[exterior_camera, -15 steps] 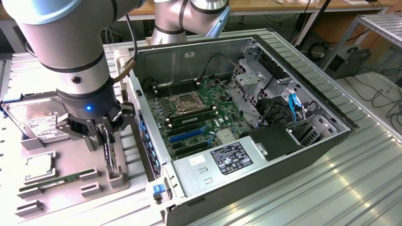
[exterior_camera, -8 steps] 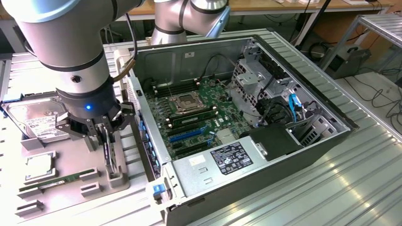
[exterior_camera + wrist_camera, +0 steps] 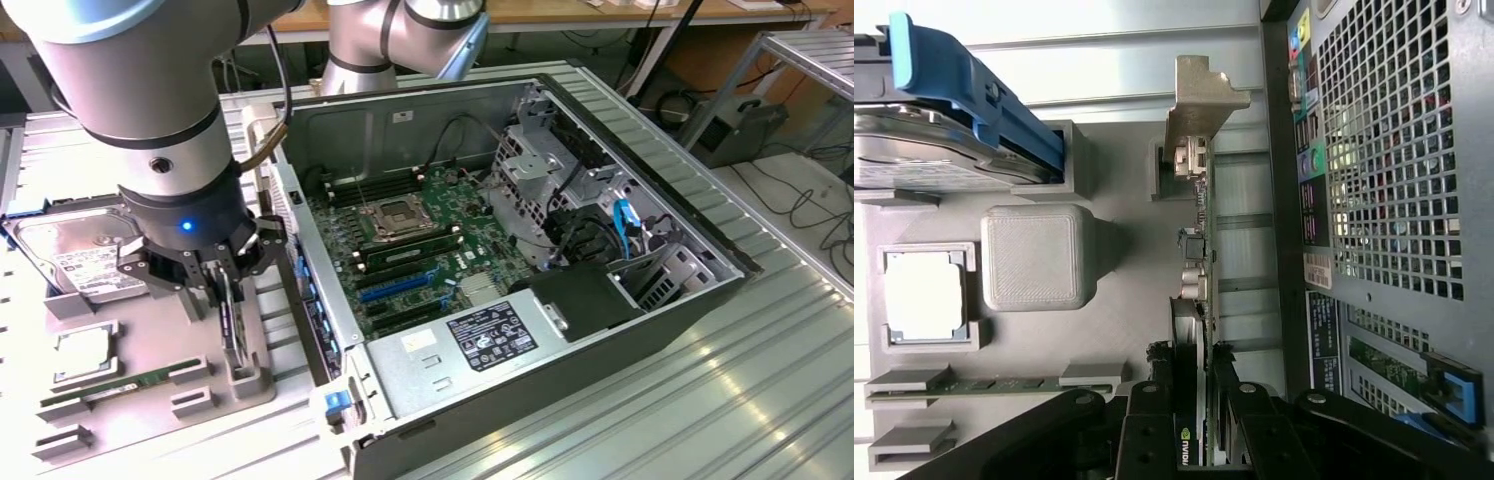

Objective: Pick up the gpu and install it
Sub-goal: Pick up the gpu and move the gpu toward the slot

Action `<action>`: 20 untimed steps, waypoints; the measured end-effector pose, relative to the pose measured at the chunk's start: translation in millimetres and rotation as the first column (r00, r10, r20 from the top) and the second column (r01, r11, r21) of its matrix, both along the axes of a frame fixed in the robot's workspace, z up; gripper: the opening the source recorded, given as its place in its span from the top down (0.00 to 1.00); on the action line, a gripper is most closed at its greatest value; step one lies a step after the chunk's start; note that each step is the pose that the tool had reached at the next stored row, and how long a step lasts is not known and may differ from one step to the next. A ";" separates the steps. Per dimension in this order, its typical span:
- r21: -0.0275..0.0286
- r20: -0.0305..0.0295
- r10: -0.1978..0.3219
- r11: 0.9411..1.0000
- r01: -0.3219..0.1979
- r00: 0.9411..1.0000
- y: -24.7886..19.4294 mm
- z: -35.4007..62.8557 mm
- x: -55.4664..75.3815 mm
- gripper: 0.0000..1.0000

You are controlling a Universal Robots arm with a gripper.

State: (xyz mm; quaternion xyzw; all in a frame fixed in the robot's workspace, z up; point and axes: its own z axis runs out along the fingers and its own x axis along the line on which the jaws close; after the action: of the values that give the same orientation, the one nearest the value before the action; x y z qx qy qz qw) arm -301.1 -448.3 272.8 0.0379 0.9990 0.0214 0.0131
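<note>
The gpu [image 3: 236,338] stands on edge in a slot of the grey parts tray [image 3: 147,420], just beside the open computer case [image 3: 667,300], at the exterior view's left. In the wrist view the gpu [image 3: 1194,250] shows edge-on, its silver bracket at the far end and a green logo between my fingers. My gripper [image 3: 222,300] has come straight down over the card. Its black fingers [image 3: 1159,400] press on both flat sides, shut on the card, which still sits in its holder. The gripper [image 3: 1192,405] holds the end away from the bracket.
The tray also holds a hard drive [image 3: 74,255], a processor [image 3: 83,355] and a green RAM stick [image 3: 120,385]. The case lies open with its motherboard [image 3: 414,250] and blue slots [image 3: 394,290] facing up. Its perforated rear panel [image 3: 1394,150] is close beside the card.
</note>
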 end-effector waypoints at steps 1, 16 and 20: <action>0.000 0.000 0.000 1.000 0.000 1.000 0.0 0.3 0.0 0.74; 0.000 0.000 0.000 1.000 0.000 1.000 0.0 4.6 0.0 0.74; 0.000 0.000 0.000 1.000 0.000 1.000 0.0 5.7 0.0 0.74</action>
State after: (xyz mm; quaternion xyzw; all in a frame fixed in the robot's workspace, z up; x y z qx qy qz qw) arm -301.1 -448.3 278.6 0.0379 0.9990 0.0214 0.0131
